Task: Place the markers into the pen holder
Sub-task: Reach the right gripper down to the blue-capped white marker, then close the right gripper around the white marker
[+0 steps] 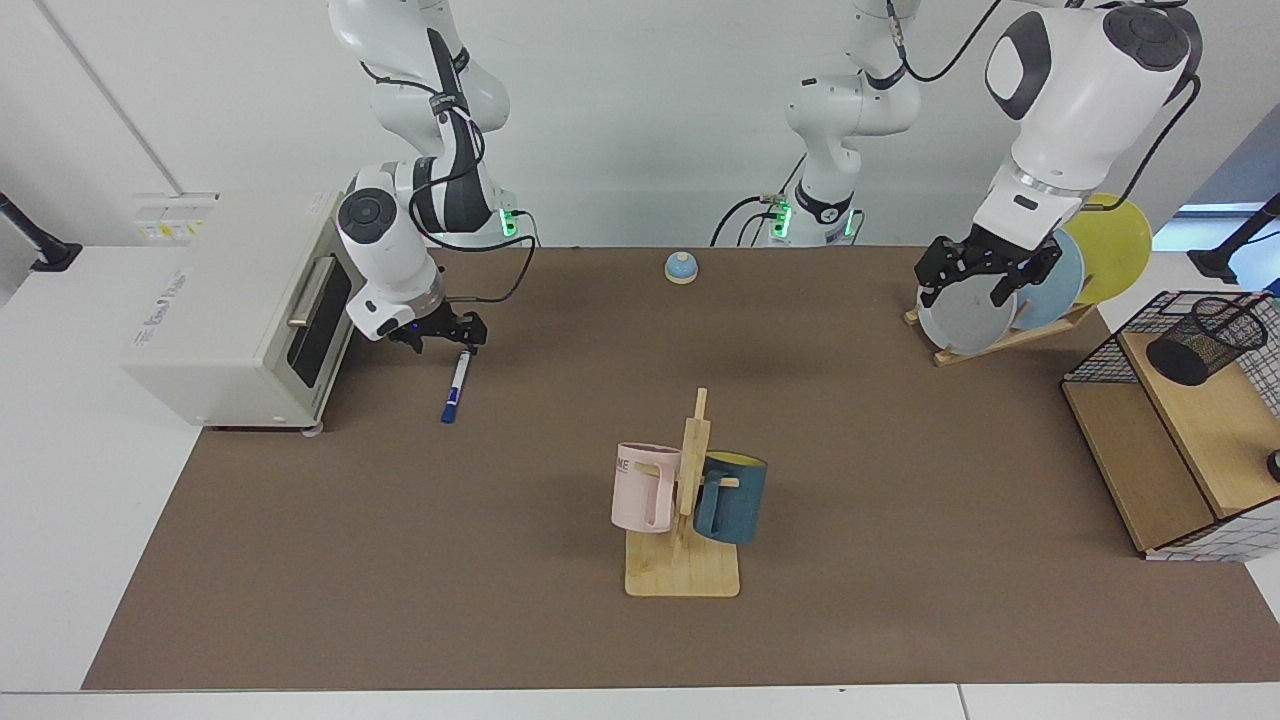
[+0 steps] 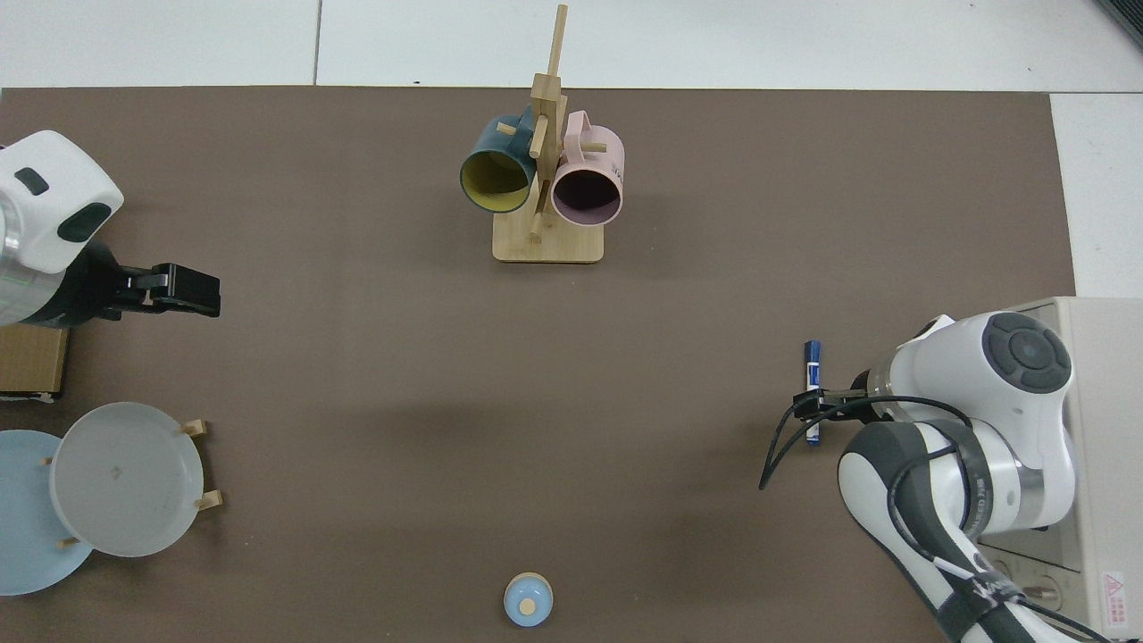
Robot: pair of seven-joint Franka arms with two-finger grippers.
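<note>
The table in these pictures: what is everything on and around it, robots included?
marker: one, white with blue ends, lying flat beside the toaster oven
pen holder: one, black mesh, on the wooden shelf
wire basket shelf: one, black wire and wood, table's edge
toaster oven: one, cream
mug rack: one, wood, holding a pink mug and a teal mug
plate rack: one, wood, with grey, light blue and yellow plates
bell: one, light blue
right gripper: black, low over the marker's far end
left gripper: black, open, waits before the plates
</note>
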